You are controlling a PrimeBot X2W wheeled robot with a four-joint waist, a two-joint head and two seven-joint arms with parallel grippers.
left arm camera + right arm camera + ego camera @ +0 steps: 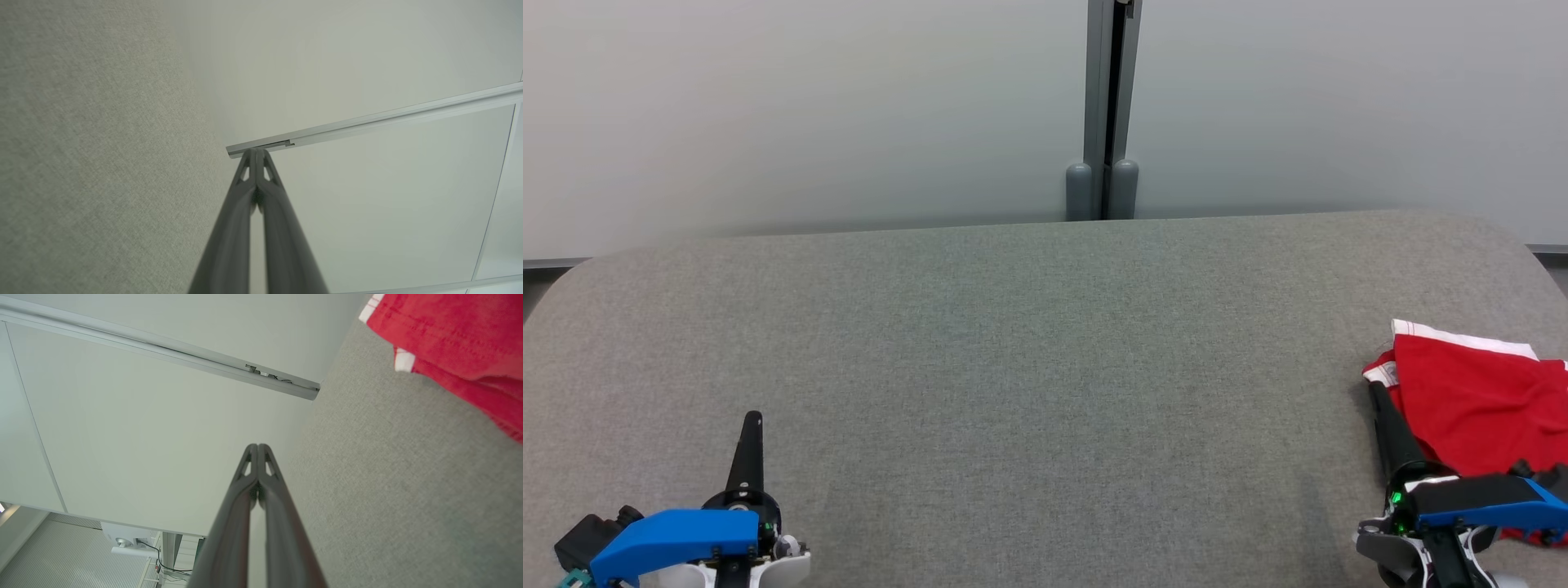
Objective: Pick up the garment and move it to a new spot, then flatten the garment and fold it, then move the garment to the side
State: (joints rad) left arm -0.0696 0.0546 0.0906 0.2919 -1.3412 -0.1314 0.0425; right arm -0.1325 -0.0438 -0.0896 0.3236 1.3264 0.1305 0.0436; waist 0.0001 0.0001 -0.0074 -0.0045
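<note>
Head: L pincer [754, 420] low left over grey bench [1045, 367], fingers pressed tight, nothing in it. R pincer [1376, 394] low right, likewise closed & empty, alongside left edge of red garment [1478, 400] w/ white trim, bunched at bench's right edge.
L wrist: fingers tip-to-tip, bench at left, pale wall [367, 61] behind.
R wrist: tips together, garment top right on bench, apart from tips.

I saw my left gripper [257, 152] with fingers [229, 232] pressed together, grey fabric surface [81, 163] at the view's left, pale wall [327, 61] behind.
</note>
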